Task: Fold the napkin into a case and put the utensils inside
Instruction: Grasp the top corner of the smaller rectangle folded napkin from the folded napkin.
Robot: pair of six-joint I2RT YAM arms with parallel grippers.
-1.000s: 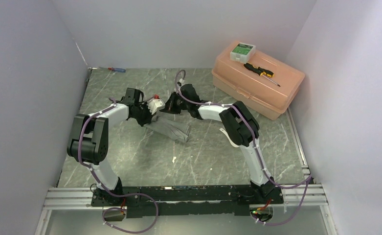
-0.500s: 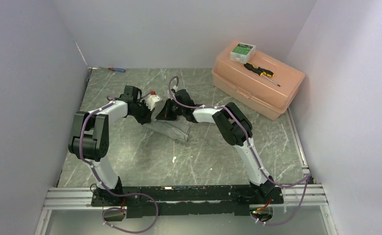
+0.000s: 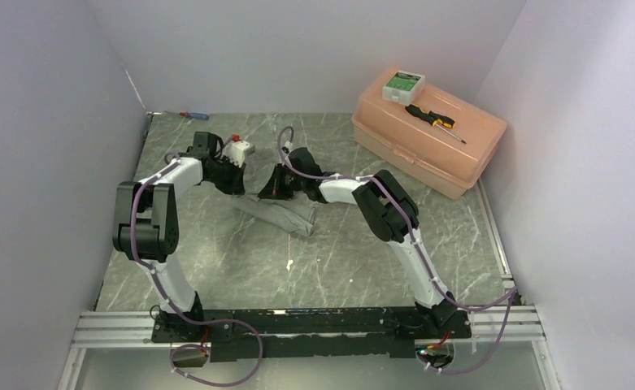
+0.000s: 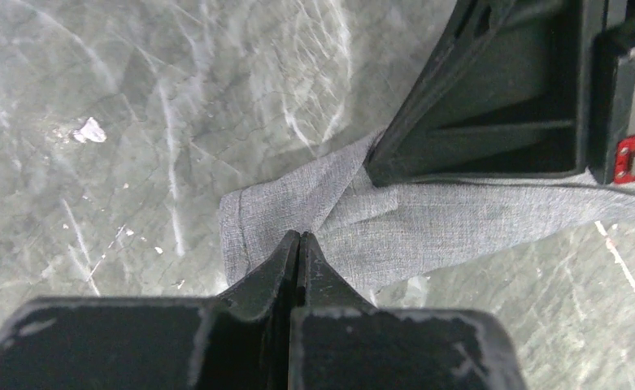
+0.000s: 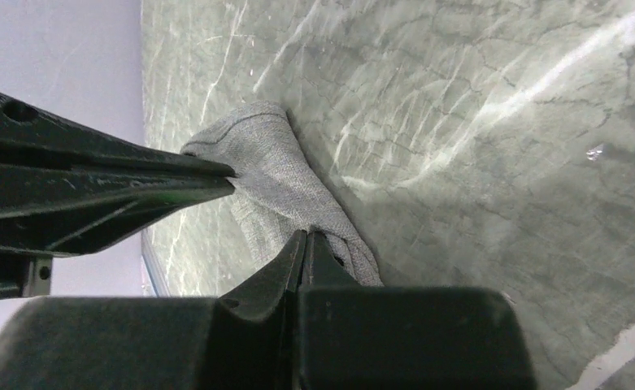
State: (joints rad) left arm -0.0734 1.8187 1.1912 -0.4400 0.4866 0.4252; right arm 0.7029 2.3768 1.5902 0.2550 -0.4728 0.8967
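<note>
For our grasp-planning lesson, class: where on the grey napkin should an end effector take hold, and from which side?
Probably its far edge, from above. The napkin lies limp and low on the table, so only a thin hem can be pinched; the left end effector and right end effector are both shut on it there.

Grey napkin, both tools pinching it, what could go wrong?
The left tool and right tool each pinch just a thin fold of the soft grey cloth napkin, so it may slip free. The tools sit close together and could collide. Bunched cloth might fold crooked.
</note>
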